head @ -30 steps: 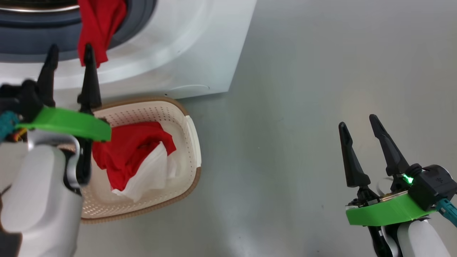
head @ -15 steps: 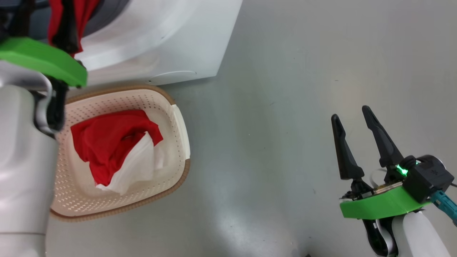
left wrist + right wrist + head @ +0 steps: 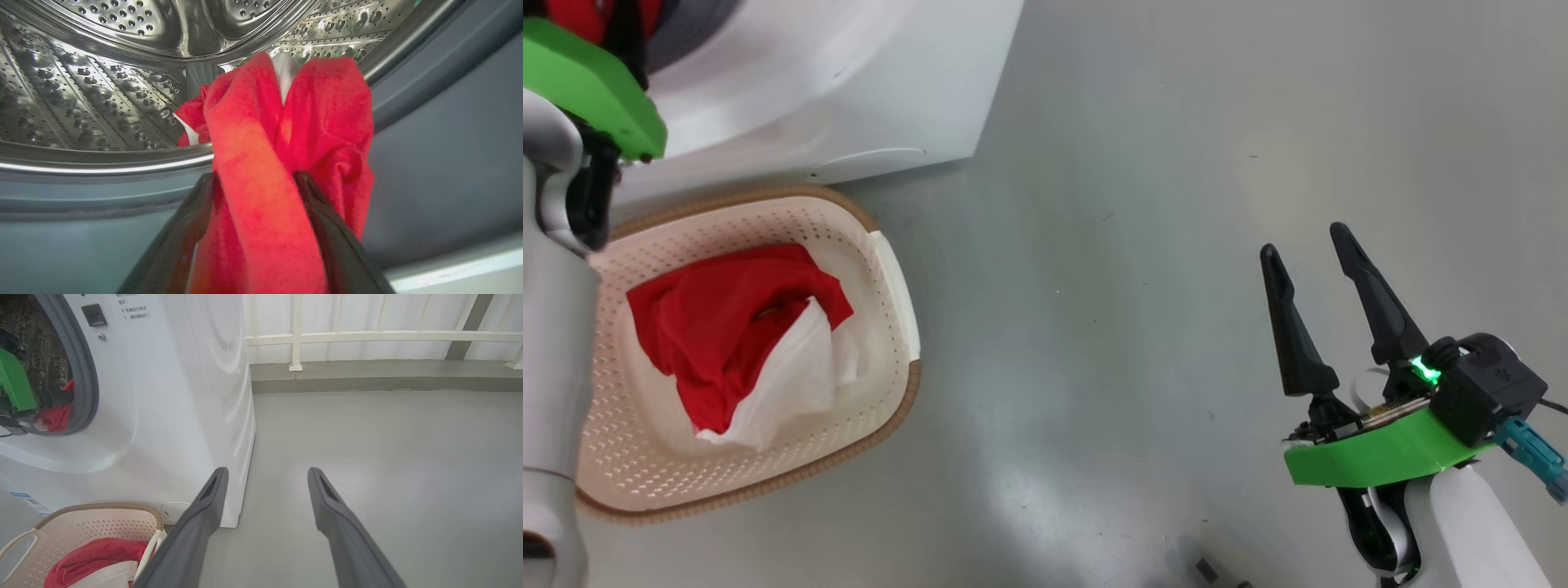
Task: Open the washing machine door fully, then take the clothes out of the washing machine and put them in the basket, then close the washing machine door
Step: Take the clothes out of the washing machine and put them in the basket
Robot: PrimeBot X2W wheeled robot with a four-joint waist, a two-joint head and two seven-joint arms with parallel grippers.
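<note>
A red piece of the clothes [image 3: 327, 114] hangs over the grey rubber ring [image 3: 429, 163] at the mouth of the washing machine's steel drum [image 3: 81, 81]. My left gripper [image 3: 255, 176] is open, its two fingers straddling that hanging red fabric. More red and white clothes [image 3: 711, 318] lie in the cream basket [image 3: 768, 194] on the floor in front of the white washing machine [image 3: 849, 82]. My right gripper [image 3: 1304, 239] hovers open over bare floor far to the right, holding nothing. The washing machine door is out of view.
Grey floor [image 3: 388, 457] stretches to the right of the machine. A low curb and a white railing [image 3: 367, 335] bound it at the back. A small dark object [image 3: 1201, 563] lies on the floor near the bottom edge of the head view.
The head camera has turned, so the machine and basket sit further left. My left arm has reached down and forward to the red cloth hanging from the drum mouth. Both grippers stay open.
</note>
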